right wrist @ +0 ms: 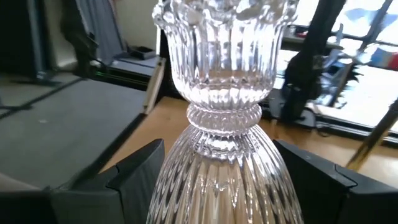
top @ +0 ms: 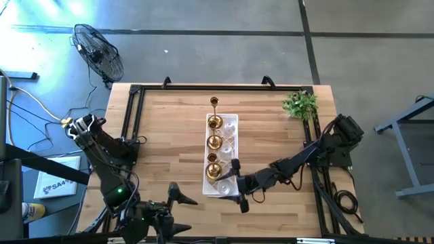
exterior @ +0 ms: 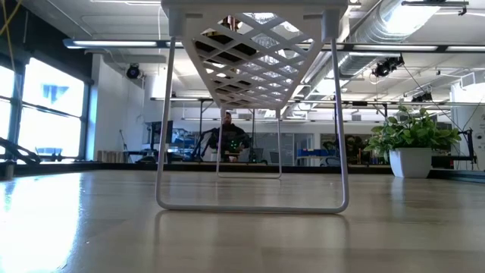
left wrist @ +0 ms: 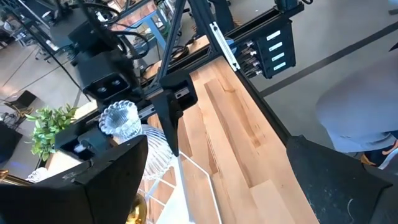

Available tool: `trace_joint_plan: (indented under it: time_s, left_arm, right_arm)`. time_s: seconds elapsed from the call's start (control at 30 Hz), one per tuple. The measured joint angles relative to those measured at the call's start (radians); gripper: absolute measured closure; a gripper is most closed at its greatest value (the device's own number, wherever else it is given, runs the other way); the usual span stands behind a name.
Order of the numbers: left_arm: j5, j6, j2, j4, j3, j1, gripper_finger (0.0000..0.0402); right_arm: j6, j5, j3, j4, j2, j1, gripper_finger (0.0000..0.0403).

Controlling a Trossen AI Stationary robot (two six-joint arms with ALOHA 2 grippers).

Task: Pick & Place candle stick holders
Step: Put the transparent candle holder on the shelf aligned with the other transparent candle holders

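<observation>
A long white lattice tray (top: 232, 122) lies at the table's middle. Gold candle stick holders (top: 214, 142) stand in a row on it, with clear glass ones (top: 229, 135) beside them. A thin-stemmed gold holder (top: 214, 103) stands at its far end. At the tray's near end my right gripper (top: 237, 184) is shut on a ribbed clear glass holder (right wrist: 217, 93), also seen in the left wrist view (left wrist: 121, 119). My left gripper (left wrist: 227, 186) waits open left of the tray, by the near edge (top: 180, 194), with nothing between its fingers. My right gripper has the glass holder's bell-shaped lower body (right wrist: 177, 180) between its two fingers (right wrist: 134, 177), one on each side. The fingers come about level from the table's right side. The holder stands upright. Whether its foot rests on the tray is hidden below the picture.
A small green plant (top: 300, 104) in a white pot (exterior: 413, 163) stands at the far right corner. The tray rests on thin wire legs (exterior: 163, 129). A black frame rail (top: 132, 122) runs round the table. A person (exterior: 229, 136) is far behind it.
</observation>
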Motion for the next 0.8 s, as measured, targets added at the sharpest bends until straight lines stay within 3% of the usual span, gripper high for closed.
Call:
trace_joint_plan:
  time_s: [0.3,0.57,0.8]
  left_arm:
    - [0.000,-0.001,0.000,0.000,0.000,0.000,0.0025]
    - [0.001,-0.018,0.000,-0.014,0.000,0.000,0.0025]
    - [0.005,-0.020,0.000,-0.014,0.000,0.000,0.0025]
  right_arm:
    - [-0.004,0.251,0.000,0.014,0.000,0.061,0.0129]
    - [0.156,0.285,0.000,0.007,-0.002,0.068,0.0129]
    - [0.181,0.344,0.000,-0.089,0.002,0.068,0.0129]
